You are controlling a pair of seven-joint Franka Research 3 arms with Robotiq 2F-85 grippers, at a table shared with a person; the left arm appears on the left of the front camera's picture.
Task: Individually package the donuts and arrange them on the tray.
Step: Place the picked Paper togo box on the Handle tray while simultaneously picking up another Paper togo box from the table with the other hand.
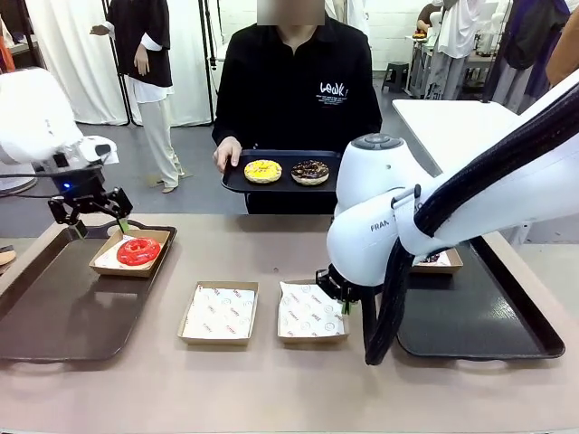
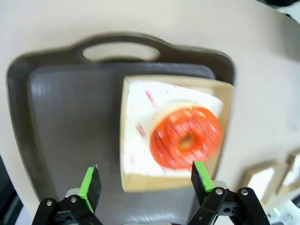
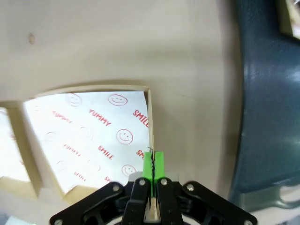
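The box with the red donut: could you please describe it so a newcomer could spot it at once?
Start at the dark tray on the robot's left side of the table. At its far right corner sits a shallow cardboard box lined with printed paper. It holds a glossy red donut; the two boxes on the bare table are empty.

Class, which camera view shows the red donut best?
The left wrist view: the red donut sits large, seen from above in its box, though slightly blurred. The front view shows it small and foreshortened.
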